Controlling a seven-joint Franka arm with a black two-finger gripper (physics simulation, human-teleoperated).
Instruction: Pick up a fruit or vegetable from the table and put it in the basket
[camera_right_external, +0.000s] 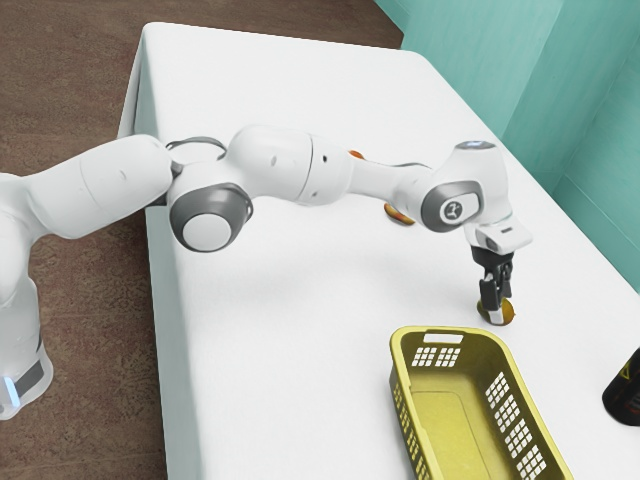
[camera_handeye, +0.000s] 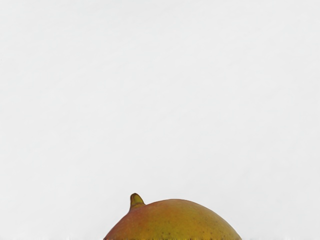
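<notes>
White table (camera_right_external: 270, 330), bearing a yellow basket (camera_right_external: 440, 425); just past the basket's end, the black gripper (camera_right_external: 494, 306) points downward, whether open or closed indeterminable. The mango-like fruit (camera_right_external: 508, 311) lies at the gripper's tip, apparently on the table.

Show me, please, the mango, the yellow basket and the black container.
Mango (camera_handeye: 175, 220): wrist view, skin beside the stem.
Yellow basket (camera_right_external: 440, 425): exterior view, bare inner floor.
Black container (camera_right_external: 625, 397): exterior view, dark side wall.
</notes>
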